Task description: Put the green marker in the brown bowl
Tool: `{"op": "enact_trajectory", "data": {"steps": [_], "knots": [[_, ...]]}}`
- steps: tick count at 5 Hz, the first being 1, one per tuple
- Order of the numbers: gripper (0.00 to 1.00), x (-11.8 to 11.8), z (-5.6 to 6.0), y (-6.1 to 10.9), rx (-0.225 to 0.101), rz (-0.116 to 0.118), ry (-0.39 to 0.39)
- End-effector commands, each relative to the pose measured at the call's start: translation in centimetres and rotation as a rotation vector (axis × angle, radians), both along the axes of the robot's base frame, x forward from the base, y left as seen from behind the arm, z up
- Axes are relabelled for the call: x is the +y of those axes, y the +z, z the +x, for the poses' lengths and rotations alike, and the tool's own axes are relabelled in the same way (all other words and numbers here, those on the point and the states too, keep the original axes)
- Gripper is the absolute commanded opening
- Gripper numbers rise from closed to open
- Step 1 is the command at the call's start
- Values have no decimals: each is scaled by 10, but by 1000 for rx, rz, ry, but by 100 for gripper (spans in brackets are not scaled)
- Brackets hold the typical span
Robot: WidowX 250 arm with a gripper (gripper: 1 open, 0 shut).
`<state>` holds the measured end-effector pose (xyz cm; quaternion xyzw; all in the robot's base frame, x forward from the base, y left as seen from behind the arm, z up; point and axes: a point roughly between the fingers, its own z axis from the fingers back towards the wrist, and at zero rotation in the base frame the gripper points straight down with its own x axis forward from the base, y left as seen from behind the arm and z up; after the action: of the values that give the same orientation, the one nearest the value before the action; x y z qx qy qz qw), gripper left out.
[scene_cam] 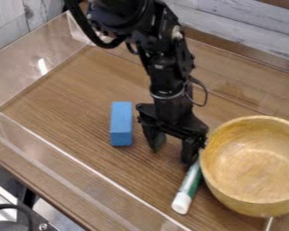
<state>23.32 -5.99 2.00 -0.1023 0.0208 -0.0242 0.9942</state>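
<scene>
The green marker (pixel 187 187) lies on the wooden table just left of the brown bowl (pixel 253 166), its white tip toward the front edge and its green end toward the back. My gripper (pixel 170 147) hangs from the black arm right above the marker's far green end, fingers pointing down and open, with nothing between them. The bowl sits at the right with nothing in it.
A blue rectangular block (pixel 120 124) lies on the table left of the gripper. Clear plastic walls (pixel 26 135) run along the table's left and front edges. The black arm (pixel 147 41) reaches in from the back.
</scene>
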Motion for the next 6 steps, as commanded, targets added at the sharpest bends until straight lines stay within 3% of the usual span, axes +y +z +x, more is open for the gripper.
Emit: {"op": "enact_trajectory", "data": {"steps": [1,6], "knots": [[100,-16,-2,5,-16,-12,-12],[100,-39,-2,-1,-21,-30,-12]]}}
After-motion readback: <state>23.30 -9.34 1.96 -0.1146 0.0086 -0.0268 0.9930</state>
